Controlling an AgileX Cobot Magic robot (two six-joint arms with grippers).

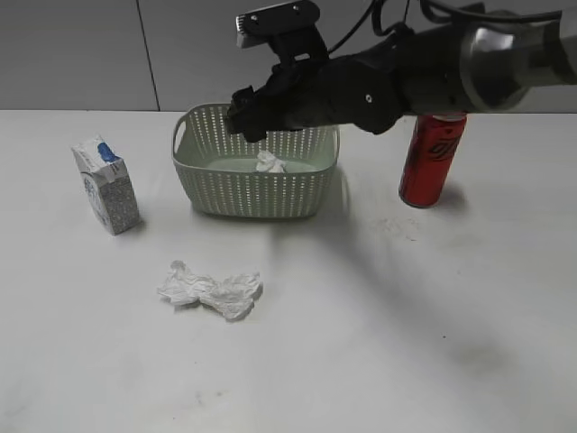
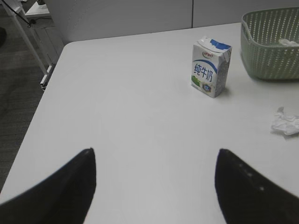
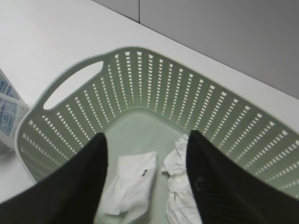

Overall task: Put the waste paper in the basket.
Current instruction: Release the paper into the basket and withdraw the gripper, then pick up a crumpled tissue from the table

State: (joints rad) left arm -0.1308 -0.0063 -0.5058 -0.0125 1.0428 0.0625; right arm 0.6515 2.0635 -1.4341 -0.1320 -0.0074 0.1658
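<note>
The pale green slotted basket (image 1: 257, 194) stands at the back middle of the table; it also shows in the right wrist view (image 3: 140, 79) and the left wrist view (image 2: 273, 51). Two white paper wads lie inside it, one flat (image 3: 131, 184) and one crumpled (image 3: 180, 196); one shows in the exterior view (image 1: 269, 162). A long twisted paper wad (image 1: 210, 290) lies on the table in front of the basket, its end visible in the left wrist view (image 2: 286, 123). My right gripper (image 3: 147, 140) hangs open and empty over the basket (image 1: 245, 115). My left gripper (image 2: 155, 156) is open and empty over bare table.
A white-and-blue small carton (image 1: 105, 185) stands left of the basket, also in the left wrist view (image 2: 210, 67). A red can (image 1: 432, 158) stands right of the basket, under my right arm. The table's left edge (image 2: 42, 100) shows in the left wrist view.
</note>
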